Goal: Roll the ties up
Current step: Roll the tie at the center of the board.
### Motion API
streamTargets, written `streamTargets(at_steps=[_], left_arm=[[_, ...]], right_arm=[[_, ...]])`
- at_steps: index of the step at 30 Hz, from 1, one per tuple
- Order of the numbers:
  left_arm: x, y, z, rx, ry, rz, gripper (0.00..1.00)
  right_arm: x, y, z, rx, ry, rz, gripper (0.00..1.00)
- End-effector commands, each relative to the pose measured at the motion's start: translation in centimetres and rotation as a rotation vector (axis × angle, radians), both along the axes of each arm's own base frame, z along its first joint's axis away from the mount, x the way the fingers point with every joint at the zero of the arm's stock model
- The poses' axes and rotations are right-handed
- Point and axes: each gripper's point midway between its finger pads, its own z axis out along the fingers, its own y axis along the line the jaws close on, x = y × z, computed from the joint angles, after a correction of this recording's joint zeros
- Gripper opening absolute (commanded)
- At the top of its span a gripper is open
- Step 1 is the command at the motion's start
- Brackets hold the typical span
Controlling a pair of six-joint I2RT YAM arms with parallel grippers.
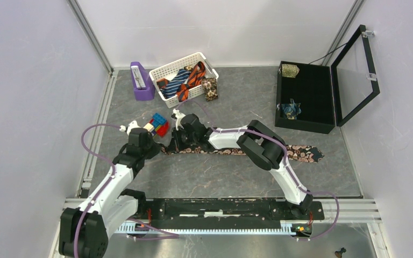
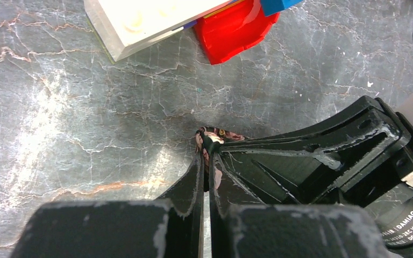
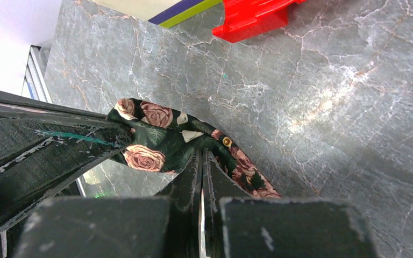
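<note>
A dark tie with pink-cream roses (image 1: 301,153) lies flat across the table's middle, its wide end at the right. My left gripper (image 1: 158,147) is shut on the tie's narrow left tip; in the left wrist view (image 2: 208,148) only a bit of the floral fabric (image 2: 219,132) shows at the fingertips. My right gripper (image 1: 173,143) is shut on the same tie just to the right; in the right wrist view (image 3: 201,156) the tie (image 3: 150,134) folds up between the two grippers. The two grippers nearly touch.
Red, blue and white toy blocks (image 1: 157,124) sit just behind the grippers. A white basket (image 1: 207,64) holds striped ties, with a tan floral roll (image 1: 209,88) beside it and a purple holder (image 1: 141,80) to its left. An open black case (image 1: 314,91) at the right holds rolled ties.
</note>
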Motion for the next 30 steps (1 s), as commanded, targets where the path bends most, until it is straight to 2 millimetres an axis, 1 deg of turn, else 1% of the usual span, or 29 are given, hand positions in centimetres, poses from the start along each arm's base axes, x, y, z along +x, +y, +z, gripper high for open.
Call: streamTargets(at_steps=[1,6,12,17,20,23,25,27,30], left_arm=[[1.4,-1.0,2.3,-0.044,-0.065,-0.026,0.02],[1.6,-1.3,2.7,-0.062,-0.071,-0.034,0.02],[1.7,-1.3,2.5,-0.058,-0.066,-0.036,0.02],[1.9,-1.5,2.8,-0.062,-0.072,-0.04,0.02],[2.1,-1.7,3.0,-0.06,-0.074,-0.057,0.02],[2.3,-2.2,3.1,-0.048,-0.07,-0.085,0.02],[2.4,-2.7,3.0,-0.029,-0.064,-0.107,0.02],[2.5,-3.4,2.8,-0.01,-0.054,-0.129,0.02],[2.5,-4.7,2.3,0.007,-0.031,-0.165,0.02]], right_arm=[[0.5,1.6,1.6,0.056,-0.032,0.007,0.0],[0.7,1.2,2.1,0.057,-0.048,0.01,0.0],[2.3,0.0,3.7,0.065,-0.088,-0.016,0.0],[3.0,-1.1,4.8,0.074,-0.111,-0.025,0.0],[3.5,-2.0,5.9,0.095,-0.118,-0.032,0.0],[4.1,-3.7,7.6,0.116,-0.135,-0.055,0.0],[4.6,-5.2,8.8,0.125,-0.149,-0.075,0.0],[5.3,-7.3,9.7,0.129,-0.158,-0.112,0.0],[6.4,-10.6,10.4,0.133,-0.168,-0.169,0.0]])
